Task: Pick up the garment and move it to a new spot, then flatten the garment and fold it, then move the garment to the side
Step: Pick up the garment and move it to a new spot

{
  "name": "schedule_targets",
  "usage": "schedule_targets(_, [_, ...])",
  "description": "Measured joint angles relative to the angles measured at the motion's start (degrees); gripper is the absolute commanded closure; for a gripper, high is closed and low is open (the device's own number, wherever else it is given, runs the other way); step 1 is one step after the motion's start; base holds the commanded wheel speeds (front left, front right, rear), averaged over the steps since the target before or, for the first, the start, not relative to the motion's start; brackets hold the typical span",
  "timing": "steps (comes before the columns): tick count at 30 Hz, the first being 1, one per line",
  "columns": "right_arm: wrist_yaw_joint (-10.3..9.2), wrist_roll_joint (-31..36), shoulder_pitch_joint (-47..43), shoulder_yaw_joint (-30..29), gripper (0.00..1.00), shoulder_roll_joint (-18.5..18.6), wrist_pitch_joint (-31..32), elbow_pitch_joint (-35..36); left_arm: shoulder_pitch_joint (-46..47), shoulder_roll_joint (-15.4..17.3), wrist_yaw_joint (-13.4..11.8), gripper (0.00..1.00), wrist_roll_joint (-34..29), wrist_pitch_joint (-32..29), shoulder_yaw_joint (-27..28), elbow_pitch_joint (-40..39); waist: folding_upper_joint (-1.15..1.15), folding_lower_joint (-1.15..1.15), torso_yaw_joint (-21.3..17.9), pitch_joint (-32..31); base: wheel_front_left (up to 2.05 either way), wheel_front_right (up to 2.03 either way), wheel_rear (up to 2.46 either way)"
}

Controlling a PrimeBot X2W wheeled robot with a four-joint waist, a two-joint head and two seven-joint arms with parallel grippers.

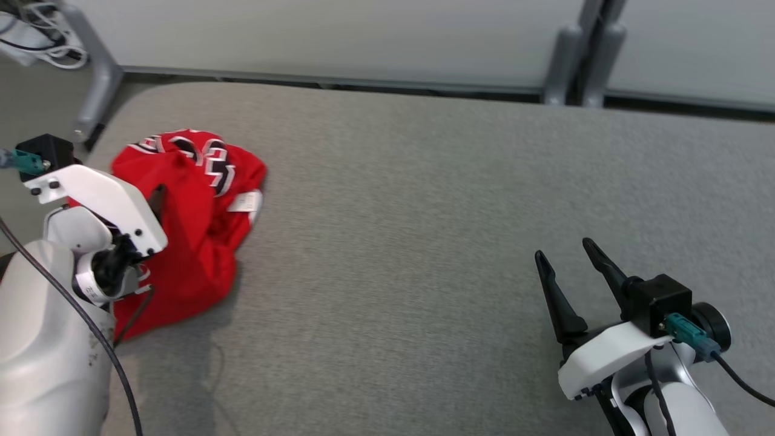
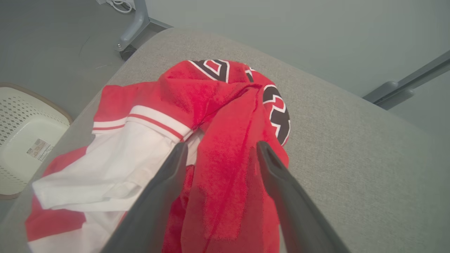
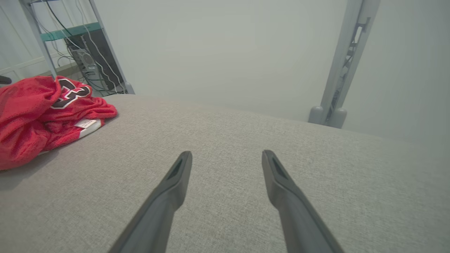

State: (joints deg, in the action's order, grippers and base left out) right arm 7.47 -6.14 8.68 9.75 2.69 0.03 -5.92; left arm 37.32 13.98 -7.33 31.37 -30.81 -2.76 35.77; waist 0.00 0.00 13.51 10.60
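- Garment [image 1: 200,242], crumpled red, lies under the left gripper [image 2: 221,149], spread wide and empty.
- Right gripper [image 1: 563,249]: spread, empty.
- Risk: pinching only one thin fold could let the cloth slip free.

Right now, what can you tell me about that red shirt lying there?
The red garment looks like a mesh sports jersey with white panels, black white-edged numerals and a small white label. It lies crumpled in a heap near the far left corner of the grey cloth-covered table. The left gripper, open, hovers over a raised fold; contact unclear.
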Motion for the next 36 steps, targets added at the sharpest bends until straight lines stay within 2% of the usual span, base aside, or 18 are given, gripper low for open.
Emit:
schedule_targets(5, [0.00,0.7,0.4,0.0,0.00,0.0,0.6,1.8,2.7,3.0,-1.8,0.00,-1.5,-0.4,-0.2,5.0,0.00,0.00,-4.8,4.2,0.00,0.00,0.00])
schedule_targets(8, [0.00,0.8,0.4,-0.3,0.00,0.0,0.7,2.3,3.2,3.0,-2.9,0.00,-1.5,-0.4,0.0,7.1,0.00,0.00,-7.0,6.3,0.00,0.00,0.00])
schedule_targets(9, [0.00,0.9,0.4,-0.3,0.00,0.0,0.7,2.4,3.4,3.0,-3.0,0.20,-1.5,-0.4,0.0,7.6,0.00,0.00,-7.5,6.8,0.00,0.00,0.00])
schedule_targets(11, [0.00,0.9,0.4,-0.5,0.00,0.0,0.7,2.3,3.7,3.0,-3.1,1.00,-1.5,0.9,0.0,8.2,0.00,0.00,-8.5,7.5,0.00,0.00,0.00])
schedule_targets(19, [0.00,-2.2,0.1,1.5,0.00,0.0,-1.3,-0.7,5.5,4.1,-1.5,1.00,-1.3,2.2,-0.1,6.4,0.00,0.00,-8.3,3.4,0.00,0.00,0.00])
schedule_targets(28, [0.00,-6.8,-2.8,2.1,0.00,0.0,-4.7,-6.3,7.0,6.7,2.4,1.00,-1.6,4.7,-1.2,-3.4,0.00,0.00,-8.2,-7.5,0.00,0.00,0.00])
schedule_targets(32, [0.00,-7.0,-3.8,0.7,0.00,0.0,-5.2,-6.5,8.4,6.0,3.8,1.00,-0.1,5.0,-1.0,-9.2,0.00,0.00,-9.1,-10.8,0.00,0.00,0.00])
schedule_targets(36, [0.00,-6.7,-4.7,-0.9,0.00,0.0,-5.2,-6.5,9.0,4.1,4.8,1.00,0.8,6.2,-1.6,-16.5,0.00,0.00,-12.3,-13.1,0.00,0.00,0.00])
